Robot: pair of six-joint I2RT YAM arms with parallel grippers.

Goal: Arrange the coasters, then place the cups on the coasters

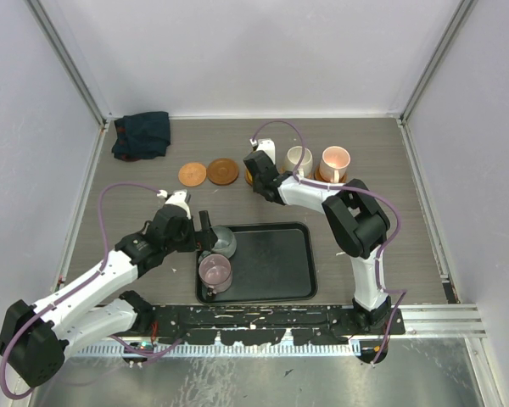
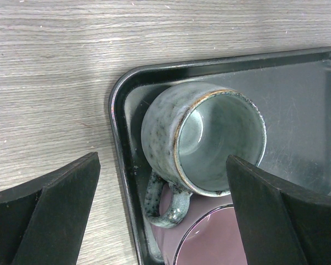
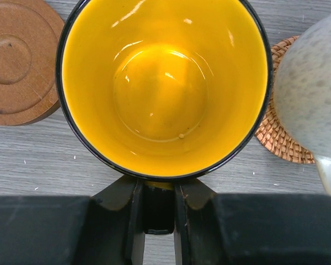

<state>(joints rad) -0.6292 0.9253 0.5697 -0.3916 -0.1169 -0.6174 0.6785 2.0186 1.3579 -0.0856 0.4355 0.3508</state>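
My left gripper (image 2: 163, 204) stands open over the grey-green cup (image 2: 204, 141), one finger on each side of it. That cup sits upright in the black tray's (image 2: 118, 110) corner, its handle toward the mauve cup (image 2: 220, 243). From above both cups show, the grey-green cup (image 1: 220, 241) and the mauve cup (image 1: 215, 271). My right gripper (image 3: 158, 204) is shut on the handle of the yellow-orange cup (image 3: 163, 83), upright just above or on the table. A wooden coaster (image 3: 16, 61) lies left of it. To its right the cream cup (image 3: 314, 94) stands on a woven coaster (image 3: 281, 132).
Two bare coasters (image 1: 192, 174) (image 1: 223, 171) lie left of my right gripper (image 1: 256, 170). The cream cup (image 1: 299, 159) and the pink cup (image 1: 335, 161) stand at the back right. A dark blue cloth (image 1: 142, 134) lies at the back left. The tray (image 1: 276, 263) sits between the arms.
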